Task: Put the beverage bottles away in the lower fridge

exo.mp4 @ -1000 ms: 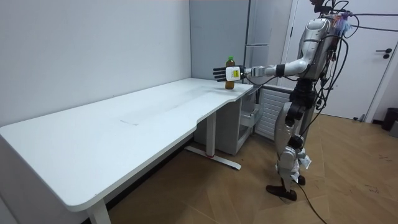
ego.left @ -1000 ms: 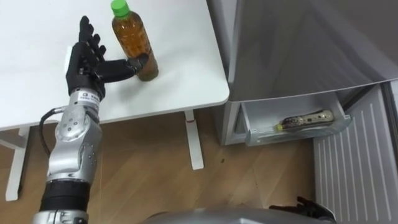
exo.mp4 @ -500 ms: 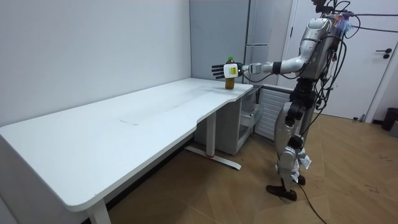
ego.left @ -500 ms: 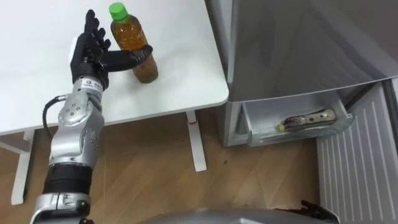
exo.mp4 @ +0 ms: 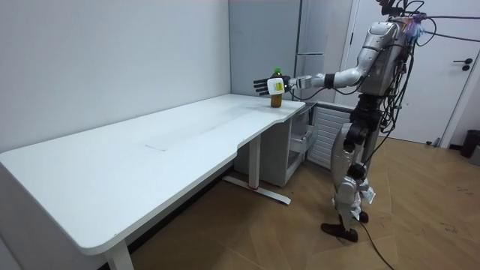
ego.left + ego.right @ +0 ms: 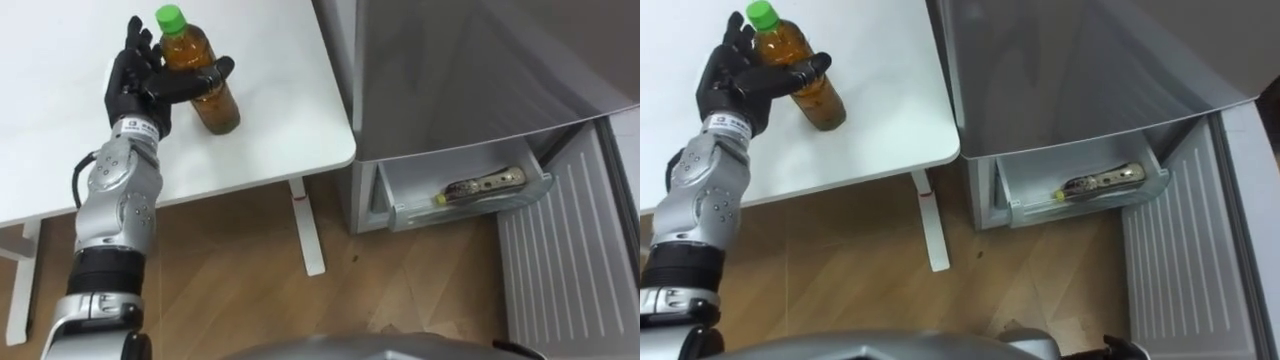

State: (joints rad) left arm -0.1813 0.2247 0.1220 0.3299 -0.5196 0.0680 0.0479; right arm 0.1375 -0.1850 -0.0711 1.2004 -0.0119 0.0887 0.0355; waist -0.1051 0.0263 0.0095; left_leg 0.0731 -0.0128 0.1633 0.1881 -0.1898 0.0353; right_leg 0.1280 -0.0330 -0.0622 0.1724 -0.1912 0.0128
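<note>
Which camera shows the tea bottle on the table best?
The left eye view: the bottle shows from green cap to base, the thumb of the left hand across it. The right eye view matches; the room view shows it small and distant.

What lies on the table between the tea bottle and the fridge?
Nothing: in both eye views the white table is bare from the tea bottle, at the left hand, to the grey fridge.

White table (image 6: 285,125); wooden floor (image 6: 230,265).
</note>
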